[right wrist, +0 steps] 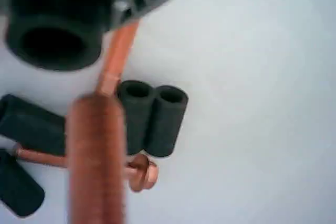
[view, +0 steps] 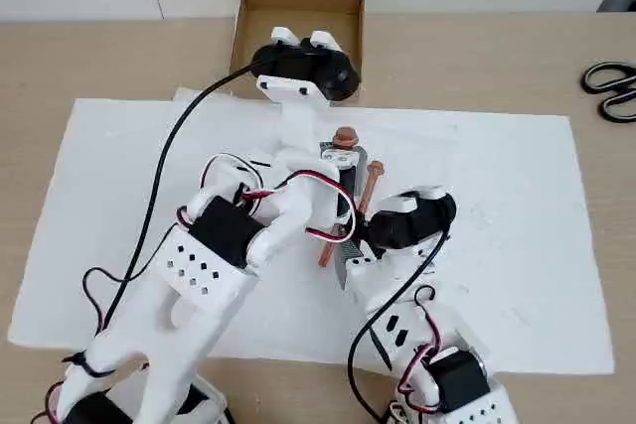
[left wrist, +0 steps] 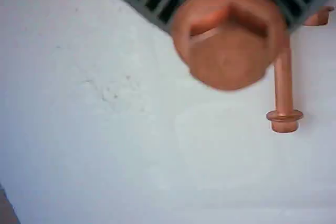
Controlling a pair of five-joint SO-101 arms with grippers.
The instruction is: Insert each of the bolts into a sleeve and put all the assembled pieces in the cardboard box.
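Note:
My left gripper [view: 343, 161] is shut on a copper bolt [left wrist: 228, 38], whose round head [view: 345, 136] faces the left wrist camera, above the middle of the white sheet. My right gripper [view: 343, 250] sits just in front of it, shut on a black sleeve [right wrist: 52, 43] whose open bore faces the camera. A copper shaft [right wrist: 97, 156] looms close in the right wrist view. Another bolt [view: 370, 186] lies slanted between the two grippers. Two loose sleeves [right wrist: 152, 116] lie side by side, with a further bolt [right wrist: 139, 174] beside them. The cardboard box [view: 241, 27] stands at the back.
A white paper sheet [view: 497, 196] covers most of the wooden table. Scissors [view: 611, 86] lie at the far right edge. More black sleeves [right wrist: 31, 124] rest near the loose bolt. Another loose bolt [left wrist: 283, 98] lies on the sheet below the left gripper.

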